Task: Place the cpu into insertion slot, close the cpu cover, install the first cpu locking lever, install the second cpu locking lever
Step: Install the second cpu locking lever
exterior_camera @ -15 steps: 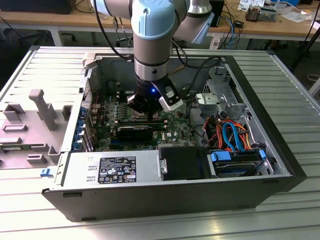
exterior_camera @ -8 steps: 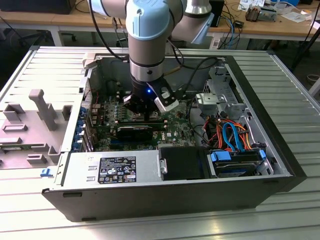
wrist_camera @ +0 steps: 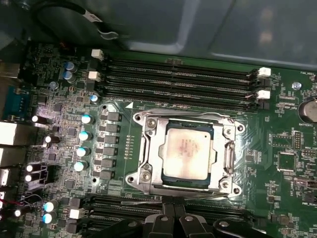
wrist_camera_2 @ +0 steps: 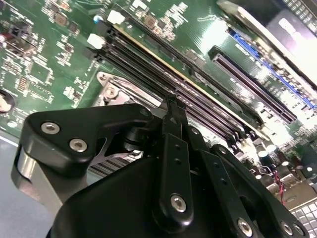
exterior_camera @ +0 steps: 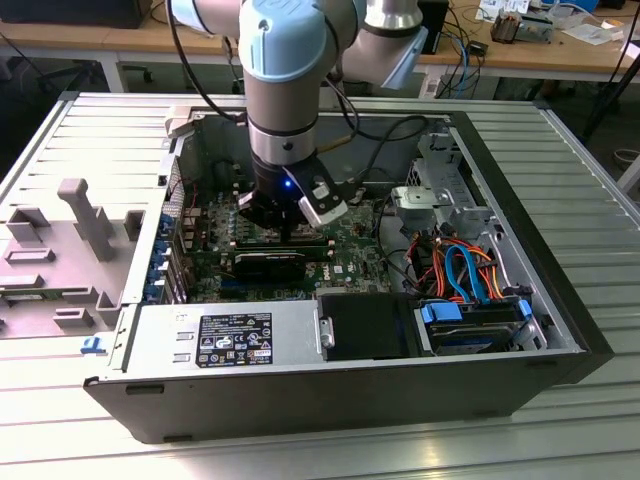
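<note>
Dull silver cpu [wrist_camera: 189,152] seated in insertion slot [wrist_camera: 148,174], cpu cover [wrist_camera: 151,144] down; tool [wrist_camera: 172,204] fingers pressed together, empty.

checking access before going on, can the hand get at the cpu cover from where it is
Probably yes: the hand hangs just beside the cpu cover, which lies flat over the cpu with nothing above it.

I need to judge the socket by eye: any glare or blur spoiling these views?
First wrist view: the cpu and cover are evenly lit, with mild sheen on the metal. Second wrist view: strong glare on the board, and the gripper looms dark in the foreground. Exterior view: the arm shades the socket area.
</note>
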`<move>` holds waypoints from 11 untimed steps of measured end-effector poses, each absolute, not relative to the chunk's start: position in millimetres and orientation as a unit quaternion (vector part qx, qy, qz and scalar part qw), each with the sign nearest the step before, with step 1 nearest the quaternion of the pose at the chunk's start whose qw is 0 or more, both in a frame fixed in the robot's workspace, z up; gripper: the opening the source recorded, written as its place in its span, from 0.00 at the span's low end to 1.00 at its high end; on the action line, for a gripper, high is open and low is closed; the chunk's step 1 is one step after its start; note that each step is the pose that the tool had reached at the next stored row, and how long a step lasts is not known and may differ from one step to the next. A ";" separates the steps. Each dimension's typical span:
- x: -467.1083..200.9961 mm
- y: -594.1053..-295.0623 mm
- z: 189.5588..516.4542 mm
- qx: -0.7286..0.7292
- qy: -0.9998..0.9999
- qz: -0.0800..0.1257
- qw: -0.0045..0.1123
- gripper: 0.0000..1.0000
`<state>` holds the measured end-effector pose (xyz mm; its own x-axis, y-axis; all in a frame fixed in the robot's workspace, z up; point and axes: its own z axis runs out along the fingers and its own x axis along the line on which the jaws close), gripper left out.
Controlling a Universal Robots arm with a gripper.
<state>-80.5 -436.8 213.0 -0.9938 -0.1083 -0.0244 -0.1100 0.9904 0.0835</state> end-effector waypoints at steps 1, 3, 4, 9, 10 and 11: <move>-81.7 -436.9 212.6 -0.055 0.998 0.042 0.010 0.11; -82.6 -436.9 212.3 -0.055 0.998 0.042 0.010 0.11; -83.2 -436.9 212.1 -0.055 0.998 0.042 0.010 0.11; -89.3 -436.9 209.4 -0.055 0.998 0.042 0.010 0.11; -91.2 -436.9 208.8 -0.055 0.998 0.042 0.010 0.11; -92.6 -436.9 208.5 -0.055 0.998 0.042 0.010 0.11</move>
